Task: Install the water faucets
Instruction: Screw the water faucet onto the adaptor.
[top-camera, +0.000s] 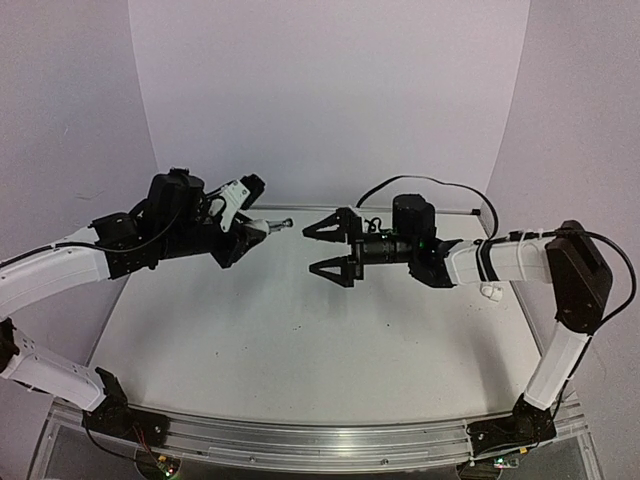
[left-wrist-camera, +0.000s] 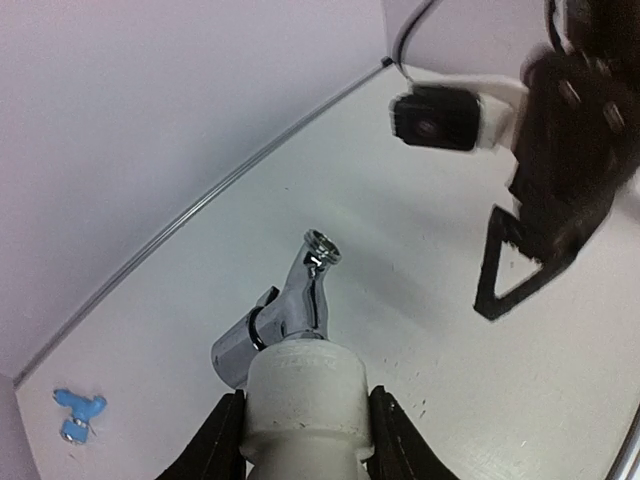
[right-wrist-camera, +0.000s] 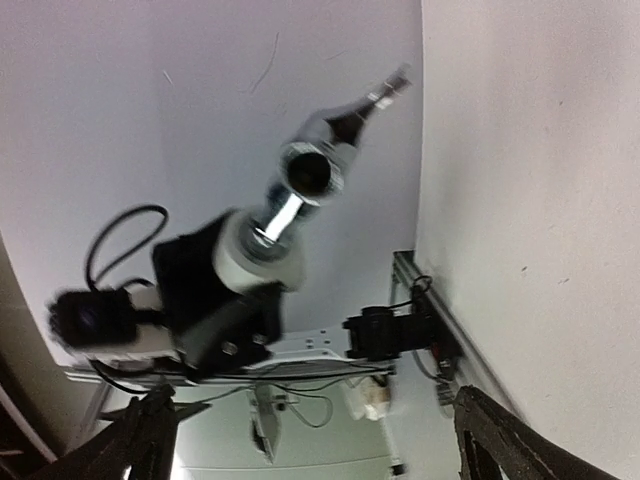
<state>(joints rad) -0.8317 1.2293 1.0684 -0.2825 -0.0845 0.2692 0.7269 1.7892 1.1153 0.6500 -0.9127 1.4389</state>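
One tap, the blue faucet (left-wrist-camera: 80, 412), down on the table (top-camera: 300, 340) by the wall. For the silver faucet (top-camera: 275, 226), aloft on its white fitting (left-wrist-camera: 305, 400) in the left gripper (top-camera: 243, 238)'s pinch, steady that hold and bring the right gripper (top-camera: 330, 248) in square. Spread wide over there, empty, near the spout but not touching.

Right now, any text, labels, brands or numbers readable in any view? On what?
None readable in any of the three views.
White fitting: possibly faint raised marks near its top rim, too blurred to read.
Silver tap: no marking visible.
Blue tap: too small to tell.
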